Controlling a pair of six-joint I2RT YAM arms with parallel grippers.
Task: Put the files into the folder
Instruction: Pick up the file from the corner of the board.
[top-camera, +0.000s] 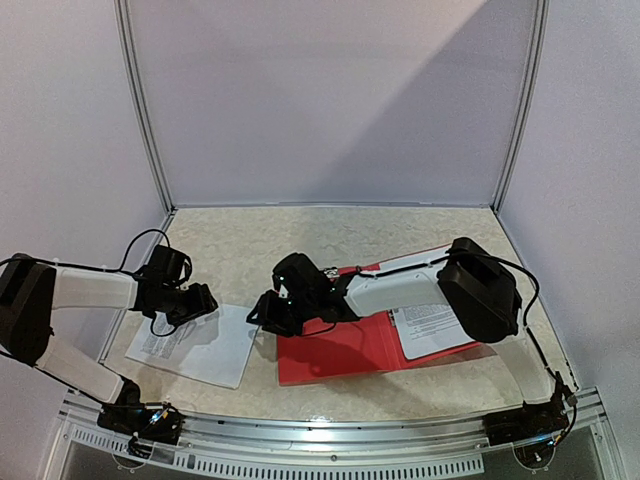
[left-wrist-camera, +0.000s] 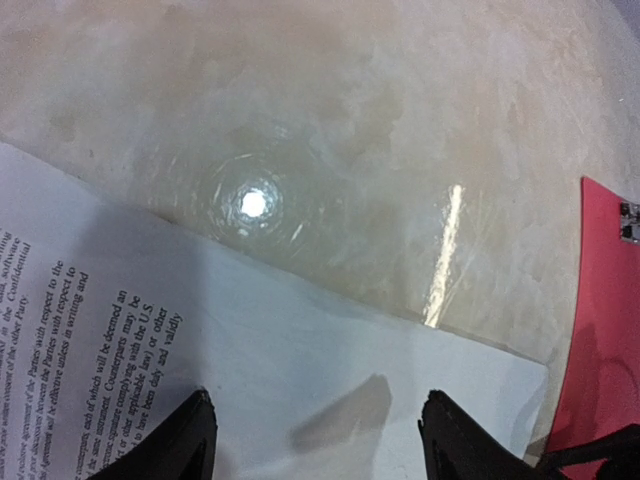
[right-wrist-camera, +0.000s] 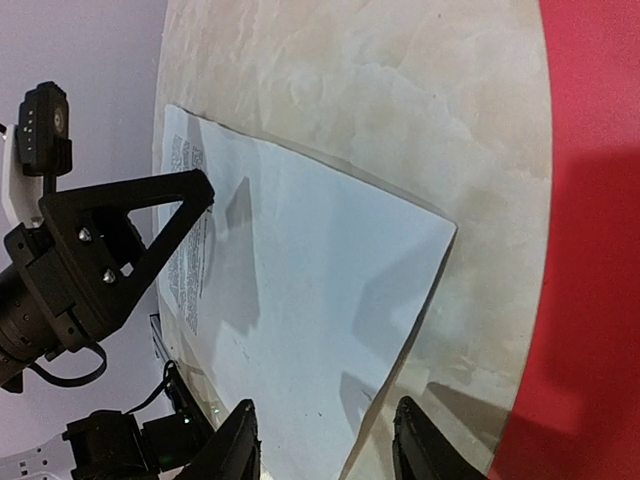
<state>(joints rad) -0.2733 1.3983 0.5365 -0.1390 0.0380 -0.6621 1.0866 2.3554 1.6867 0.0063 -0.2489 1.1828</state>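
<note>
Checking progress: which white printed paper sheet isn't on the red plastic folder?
The left sheet, on the table under the left gripper; the other sheet lies on the open folder.

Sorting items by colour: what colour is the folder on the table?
The folder is red, clearest in the top external view.

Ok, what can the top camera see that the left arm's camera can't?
Only the top camera shows the whole right hand and a second white printed paper sheet lying on the open flat red plastic folder. Only the left wrist camera shows a round bright glare spot on the table. Both show the other white printed paper sheet on the beige marbled tabletop, the red folder beside it, and the open left hand above that sheet.
</note>
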